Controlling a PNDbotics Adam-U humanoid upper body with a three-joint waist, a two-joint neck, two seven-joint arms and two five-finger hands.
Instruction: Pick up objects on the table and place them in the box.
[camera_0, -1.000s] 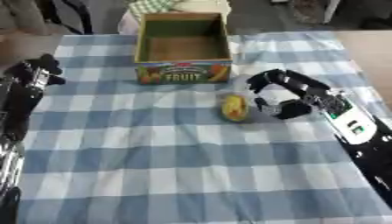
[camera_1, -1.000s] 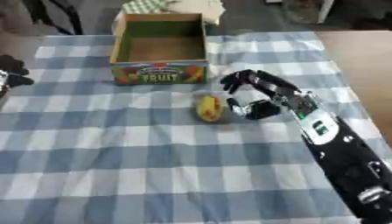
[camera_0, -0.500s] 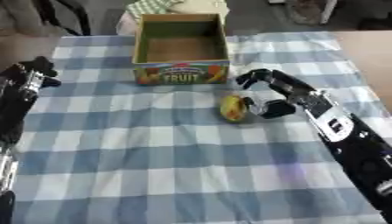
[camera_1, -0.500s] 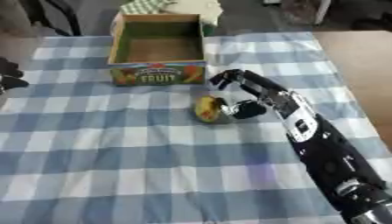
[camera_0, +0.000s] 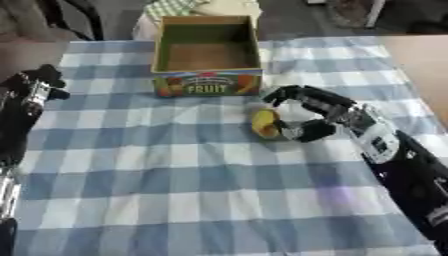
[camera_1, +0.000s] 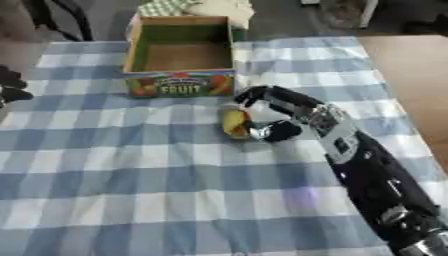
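A small yellow fruit lies on the checked cloth of the table, just near of the fruit box. The right hand is beside it on the right, with its fingers curved over the top and its thumb low by the near side. It looks like it touches the fruit, but the hand has not closed on it yet. To do this well, the hand should close from both sides so the fruit does not roll away. The left hand rests curled at the far left edge, holding nothing.
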